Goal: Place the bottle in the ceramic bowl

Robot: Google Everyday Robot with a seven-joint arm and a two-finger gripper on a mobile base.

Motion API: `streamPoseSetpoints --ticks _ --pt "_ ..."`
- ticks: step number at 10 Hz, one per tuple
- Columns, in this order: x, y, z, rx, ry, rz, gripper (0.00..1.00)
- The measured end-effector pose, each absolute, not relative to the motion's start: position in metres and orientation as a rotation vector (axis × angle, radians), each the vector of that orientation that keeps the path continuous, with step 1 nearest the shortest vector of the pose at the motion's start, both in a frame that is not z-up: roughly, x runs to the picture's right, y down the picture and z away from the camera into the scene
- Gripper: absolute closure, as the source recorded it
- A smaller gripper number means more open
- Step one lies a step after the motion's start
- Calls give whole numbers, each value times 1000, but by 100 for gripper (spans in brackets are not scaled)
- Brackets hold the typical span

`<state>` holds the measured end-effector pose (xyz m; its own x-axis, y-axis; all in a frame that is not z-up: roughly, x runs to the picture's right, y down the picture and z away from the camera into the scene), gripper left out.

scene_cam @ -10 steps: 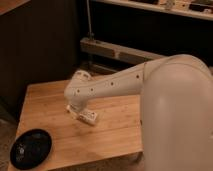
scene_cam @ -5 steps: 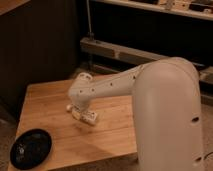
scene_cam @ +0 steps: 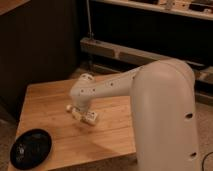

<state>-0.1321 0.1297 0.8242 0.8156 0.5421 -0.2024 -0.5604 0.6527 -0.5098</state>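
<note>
**Getting a good hold on the bottle**

In the camera view, the smooth white robot arm (scene_cam: pixel 117 82) reaches left over the flat, light wooden table (scene_cam: pixel 50 107). Its gripper (scene_cam: pixel 80 107) is down low, right at the small, pale, see-through bottle with a white label (scene_cam: pixel 89 117). The bottle lies on its side near the middle of the table, with its little cap pointing left. I cannot tell if the gripper is clenched on the bottle or not.

The round, shallow, shiny black ceramic bowl (scene_cam: pixel 30 147) sits at the front left corner, well apart from the bottle.

The bottle is round and smooth, so it could roll or slip. I think a firm hold across its middle is best. It should be lifted clear of the wood before it moves. The bowl looks hard and slick, so the bottle should go down low inside it, not be dropped. There is only 1 bowl, and it is wide enough for the bottle to lie flat.
</note>
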Motion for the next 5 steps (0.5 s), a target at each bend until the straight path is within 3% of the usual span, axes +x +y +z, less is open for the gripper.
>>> streamPoseSetpoints --ticks 5 --pt "-120 139 831 -613 66 638 35"
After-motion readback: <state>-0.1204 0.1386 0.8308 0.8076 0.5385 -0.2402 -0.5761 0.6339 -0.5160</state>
